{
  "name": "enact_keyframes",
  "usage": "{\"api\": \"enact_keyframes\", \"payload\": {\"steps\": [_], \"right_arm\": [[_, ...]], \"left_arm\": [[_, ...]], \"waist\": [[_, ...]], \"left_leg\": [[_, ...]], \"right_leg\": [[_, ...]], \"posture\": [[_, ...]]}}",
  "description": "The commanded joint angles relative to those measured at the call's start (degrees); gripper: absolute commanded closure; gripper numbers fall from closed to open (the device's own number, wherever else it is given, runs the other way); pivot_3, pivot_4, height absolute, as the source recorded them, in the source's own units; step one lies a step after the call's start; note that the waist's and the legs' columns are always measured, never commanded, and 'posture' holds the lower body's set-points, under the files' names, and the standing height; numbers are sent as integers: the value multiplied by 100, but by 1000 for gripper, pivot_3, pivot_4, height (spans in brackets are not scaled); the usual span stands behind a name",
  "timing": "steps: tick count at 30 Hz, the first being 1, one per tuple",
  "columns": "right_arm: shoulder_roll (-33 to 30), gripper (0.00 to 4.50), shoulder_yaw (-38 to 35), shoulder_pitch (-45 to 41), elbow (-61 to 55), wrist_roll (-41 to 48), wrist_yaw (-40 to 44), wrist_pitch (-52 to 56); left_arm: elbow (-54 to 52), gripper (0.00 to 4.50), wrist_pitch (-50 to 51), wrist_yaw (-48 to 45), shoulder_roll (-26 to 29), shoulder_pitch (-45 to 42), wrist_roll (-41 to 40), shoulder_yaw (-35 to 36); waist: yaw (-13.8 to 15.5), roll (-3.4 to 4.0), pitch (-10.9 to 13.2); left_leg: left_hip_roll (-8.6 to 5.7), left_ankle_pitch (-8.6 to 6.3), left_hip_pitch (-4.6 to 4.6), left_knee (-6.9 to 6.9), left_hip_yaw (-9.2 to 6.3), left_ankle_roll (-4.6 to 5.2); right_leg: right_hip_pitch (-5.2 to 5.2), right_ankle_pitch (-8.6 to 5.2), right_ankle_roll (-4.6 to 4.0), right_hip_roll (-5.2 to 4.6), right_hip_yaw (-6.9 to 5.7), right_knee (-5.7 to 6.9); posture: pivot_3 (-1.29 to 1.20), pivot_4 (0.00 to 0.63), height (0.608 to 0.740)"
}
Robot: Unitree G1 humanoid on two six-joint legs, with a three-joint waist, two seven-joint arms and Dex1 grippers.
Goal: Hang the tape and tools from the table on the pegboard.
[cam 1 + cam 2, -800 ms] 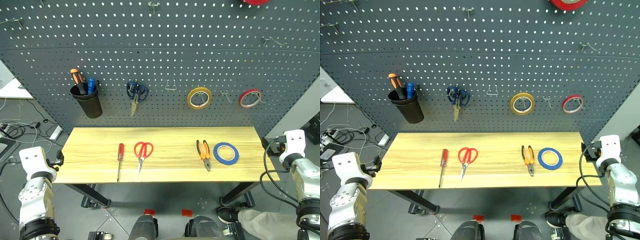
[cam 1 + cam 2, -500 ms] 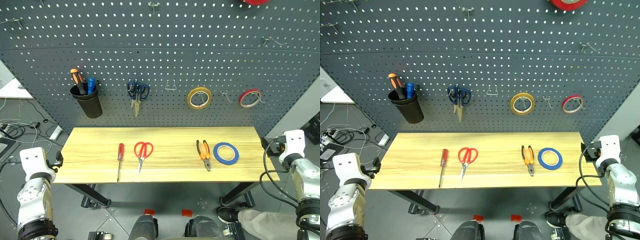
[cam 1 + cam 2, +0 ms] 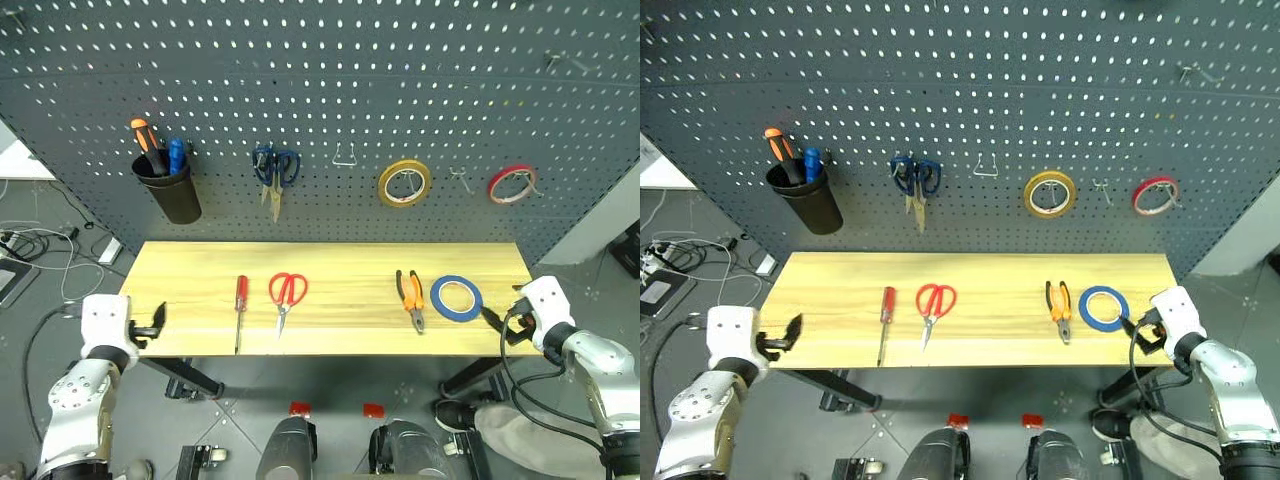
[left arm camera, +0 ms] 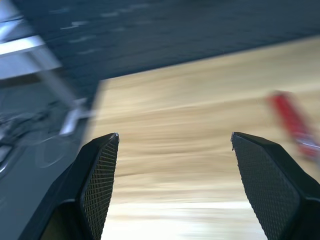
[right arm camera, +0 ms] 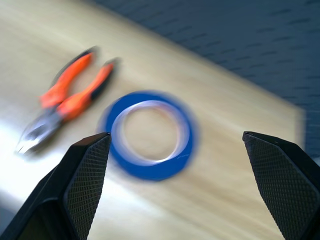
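On the light wooden table [image 3: 340,265] lie, from left to right, a slim red-handled screwdriver [image 3: 239,303], red-handled scissors [image 3: 286,295], orange-and-black pliers [image 3: 408,298] and a wide blue tape ring [image 3: 456,298]. Behind them rises the dark grey pegboard [image 3: 320,90]. My left gripper [image 3: 152,325] stands open at the table's front left corner, the screwdriver [image 4: 290,122] off to its right. At the front right corner my right gripper [image 3: 495,322] is open and points at the blue tape [image 5: 150,170], with the pliers [image 5: 70,97] beyond. Both hold nothing.
On the pegboard hang a black cup [image 3: 168,190] with orange and blue screwdrivers, blue-handled scissors [image 3: 273,170], a yellow tape ring [image 3: 404,183] and a thin red tape ring [image 3: 510,184]. Bare wire hooks [image 3: 344,157] sit between them. Cables [image 3: 30,250] lie on the floor at left.
The head camera has tilted and shifted. Both arms have swung inward from beside the table ends to its front corners, the right one coming close to the blue tape.
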Motion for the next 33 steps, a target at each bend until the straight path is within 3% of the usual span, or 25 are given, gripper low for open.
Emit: {"api": "enact_keyframes", "payload": {"steps": [1,9,15,20,24,29,33], "right_arm": [[-217,0,333,-150,-706,-147,174,647],[-489,0,1223,-1520,451,-668,771,613],[-471,0,1899,-2565,1935,-1244,1161,114],[-382,0,2405,-3161,3022,-1716,1442,-422],[-344,813,2692,-3480,3636,-2025,1712,-546],[-350,2583,2796,-3592,3954,-2239,1813,-579],[-554,3812,2576,-3231,3436,-2314,1467,-587]], "left_arm": [[-799,713,152,-382,110,-230,254,-654],[-1508,713,321,-1900,270,-943,305,-2160],[-1611,713,180,-2794,285,-1464,255,-2818],[-1547,713,2,-3133,172,-1788,346,-3150],[-1413,687,-190,-3237,50,-1976,432,-3326],[-1295,687,-322,-3523,-117,-2133,271,-3405],[-1258,687,-322,-3559,-238,-2167,188,-3333]], "waist": [[-3,-7,124],[-68,-39,509],[-107,-53,670],[-130,-55,741],[-161,-60,763],[-163,-60,762],[-139,-60,761]], "left_leg": [[0,0,-5,0,5,0],[0,-10,-41,0,58,17],[-2,-20,-93,2,97,30],[-8,-14,-97,7,116,21],[-7,-15,-96,9,119,21],[-4,-14,-94,17,120,20],[-5,-13,-94,22,121,18]], "right_leg": [[-8,0,0,1,5,1],[-61,2,2,7,52,1],[-134,12,-13,4,80,13],[-136,12,-5,-4,84,8],[-136,13,-3,-4,85,11],[-134,21,9,-4,88,13],[-132,24,14,-5,88,12]], "posture": [[-22,278,740],[-53,339,740],[-49,353,740],[-47,356,740],[-45,347,740],[-52,331,740],[-54,323,740]]}}
